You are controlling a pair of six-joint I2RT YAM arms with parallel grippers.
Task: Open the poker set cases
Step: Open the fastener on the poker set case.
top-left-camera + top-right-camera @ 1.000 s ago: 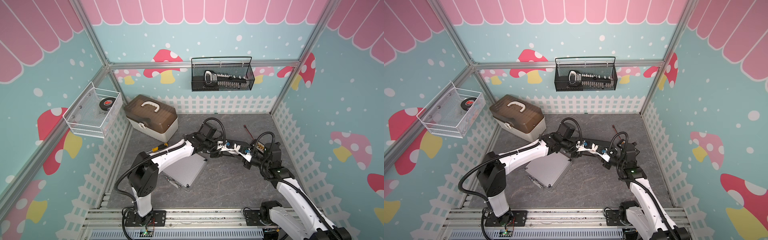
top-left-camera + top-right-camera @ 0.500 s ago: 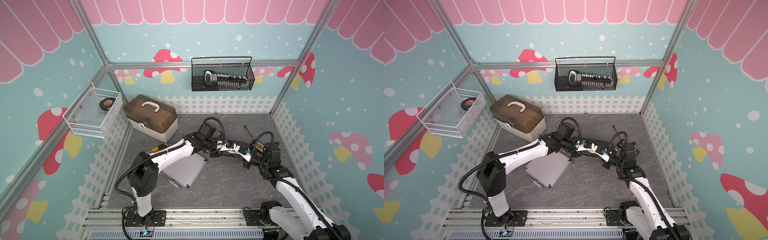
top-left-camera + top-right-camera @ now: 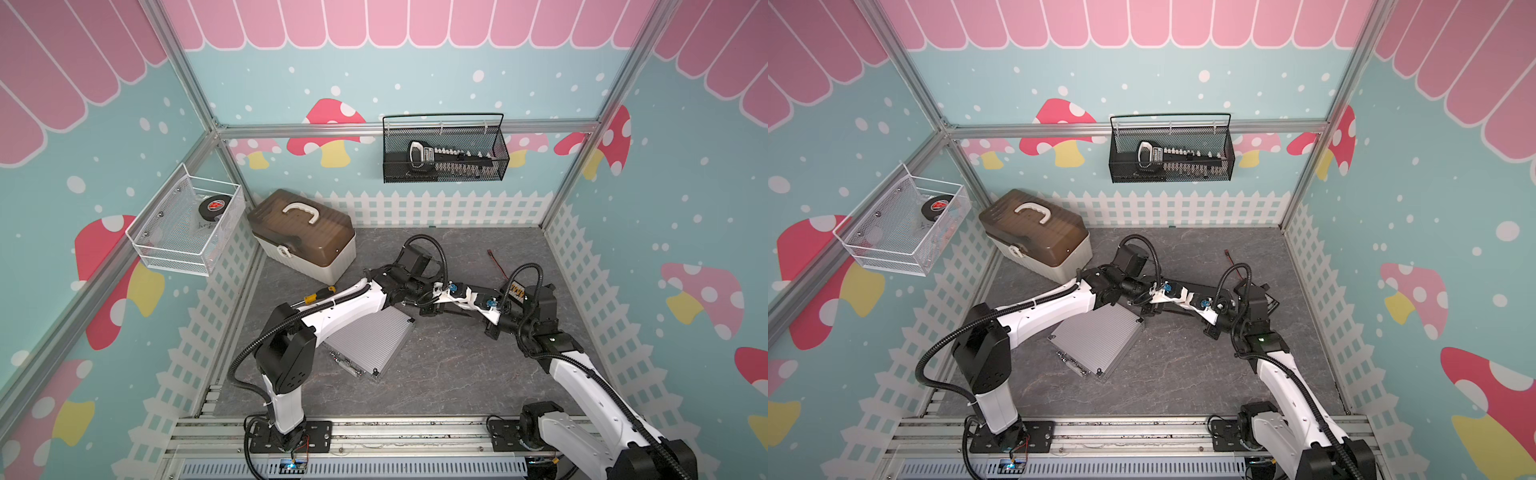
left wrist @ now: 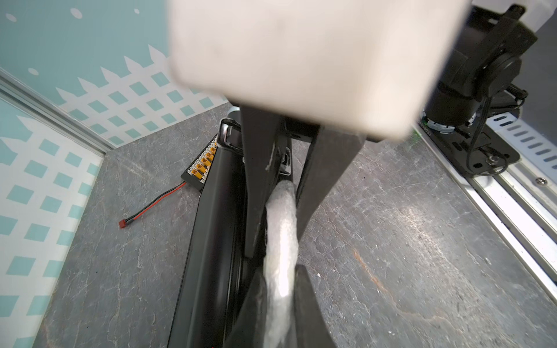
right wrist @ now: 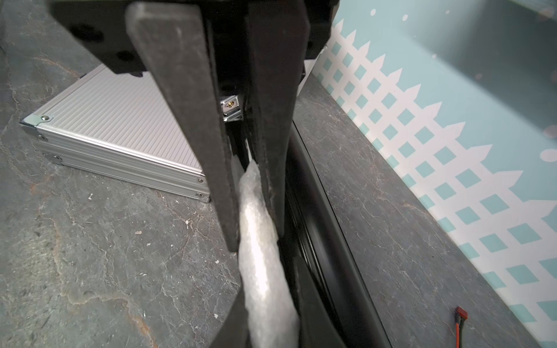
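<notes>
I am watching both arms meeting mid-surface over the large black ribbed case. It is standing upright, mostly hidden beneath them, with only its glossy edge showing. The left gripper and right gripper are each pinching, jaws nearly together, the white foam-wrapped strip along that edge. The smaller silver ribbed aluminium case is sitting closed just beside, partly under the left arm. Open grey stone-patterned surface is lying nearer the arm bases, with the picket-fence walls standing well apart.
</notes>
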